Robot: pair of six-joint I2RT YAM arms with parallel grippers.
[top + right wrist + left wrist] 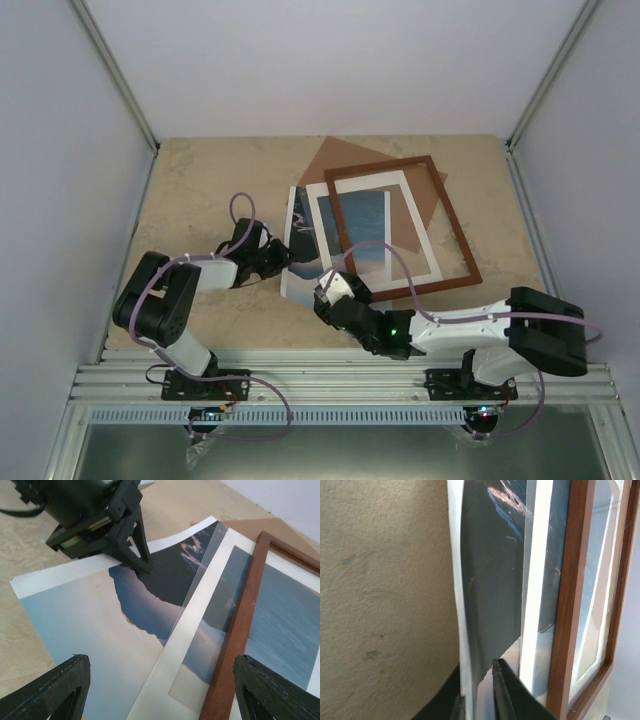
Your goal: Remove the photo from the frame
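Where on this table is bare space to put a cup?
Bare beige tabletop lies far left, between the side wall and the sea-and-cliffs paper photo; also a strip right of the reddish-brown wooden frame. The middle is crowded: photo, white mat sheet, frame, left claw, right claw.

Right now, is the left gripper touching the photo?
Touching. In the right wrist view the left gripper presses on the photo at its edge; the left wrist view shows that edge between its fingers.

Photo [301, 240] sticks out left from under white mat [316, 215]; frame [380, 165] lies askew on top. Left gripper [285, 258] at photo's left edge.
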